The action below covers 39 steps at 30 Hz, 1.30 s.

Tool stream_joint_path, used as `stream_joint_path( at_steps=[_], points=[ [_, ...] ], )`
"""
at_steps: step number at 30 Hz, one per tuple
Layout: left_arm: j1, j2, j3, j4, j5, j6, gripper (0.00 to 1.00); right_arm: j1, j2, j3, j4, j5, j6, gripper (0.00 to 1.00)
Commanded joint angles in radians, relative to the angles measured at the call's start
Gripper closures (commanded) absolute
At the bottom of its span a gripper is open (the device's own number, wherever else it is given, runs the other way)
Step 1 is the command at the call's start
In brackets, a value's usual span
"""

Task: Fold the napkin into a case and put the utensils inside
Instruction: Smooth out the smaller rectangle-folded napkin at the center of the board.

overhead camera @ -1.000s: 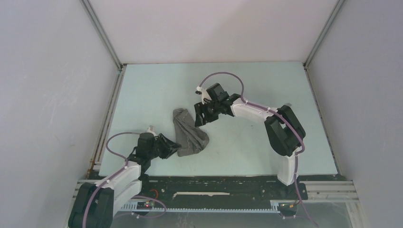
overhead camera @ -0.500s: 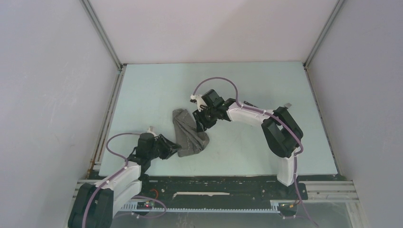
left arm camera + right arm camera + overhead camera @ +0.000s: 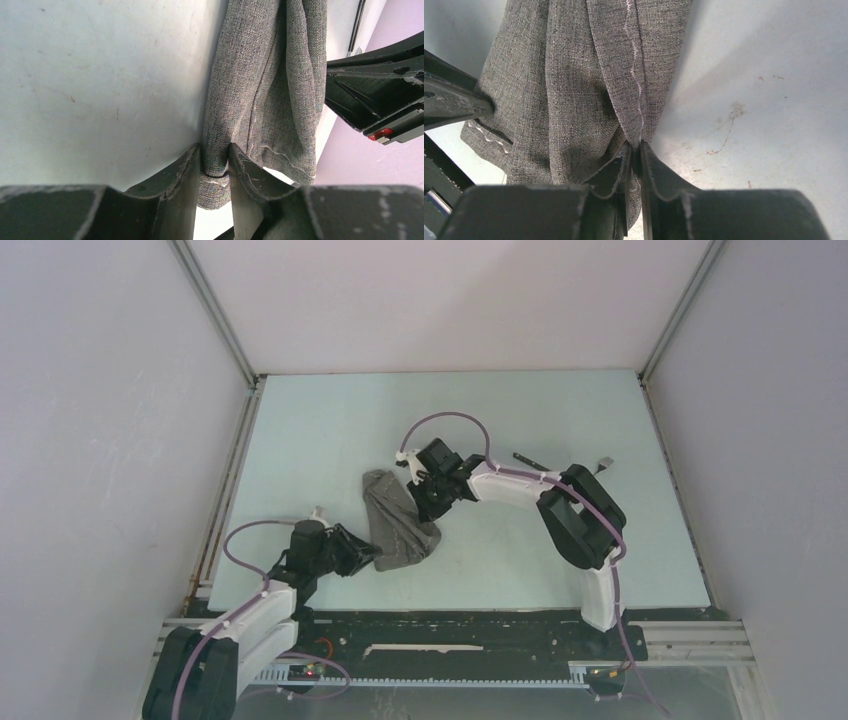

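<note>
Your left pincer [image 3: 215, 156] pinches napkin [image 3: 398, 522] at near end. Your right pincer [image 3: 636, 148] clamped on its hemmed fold. Napkin bunched on counter [image 3: 320, 430] between both.

Left arm [image 3: 262, 602] low, jaws clamped on napkin [image 3: 396, 527]; right arm [image 3: 512, 481] extended, jaws apparently pinching it.

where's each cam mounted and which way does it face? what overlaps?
Top external: fixed high behind the near edge, facing down at the table; left arm and right arm show, left gripper and right gripper on the napkin.
Left wrist: on that wrist, looking along its fingers, which pinch the napkin.
Right wrist: same, its fingers closed on a napkin fold.
Shared: the napkin, in all three.
</note>
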Motion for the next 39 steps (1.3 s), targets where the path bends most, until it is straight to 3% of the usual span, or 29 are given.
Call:
stream_joint_path(
  at_steps=[1, 3, 8, 15, 23, 33, 36, 39],
  points=[
    [-0.011, -0.003, -0.025, -0.045, -0.006, -0.002, 0.65, 0.022, -0.001, 0.042, -0.001, 0.035, 0.019, 0.87],
    [-0.016, -0.005, -0.026, -0.045, -0.007, -0.005, 0.66, 0.031, -0.003, 0.072, -0.032, 0.035, 0.05, 0.94],
    [-0.043, -0.017, -0.031, -0.038, -0.023, -0.028, 0.67, 0.063, 0.006, 0.157, -0.129, 0.013, 0.192, 1.0],
    [-0.065, -0.012, -0.03, -0.02, -0.026, -0.044, 0.68, 0.141, 0.062, 0.224, -0.155, 0.016, 0.354, 1.0],
    [-0.078, -0.038, -0.045, -0.019, -0.029, -0.057, 0.69, 0.178, 0.095, 0.287, -0.207, 0.124, 0.44, 0.97],
    [-0.094, -0.024, -0.042, 0.01, -0.034, -0.07, 0.7, 0.142, 0.071, 0.145, 0.068, 0.02, 0.738, 1.0],
    [-0.098, -0.011, -0.039, 0.017, -0.035, -0.07, 0.7, 0.145, 0.096, 0.16, 0.076, 0.034, 0.683, 0.94],
    [-0.098, -0.014, -0.043, 0.018, -0.033, -0.066, 0.7, 0.174, 0.089, 0.167, 0.036, 0.085, 0.536, 0.76]
  ],
)
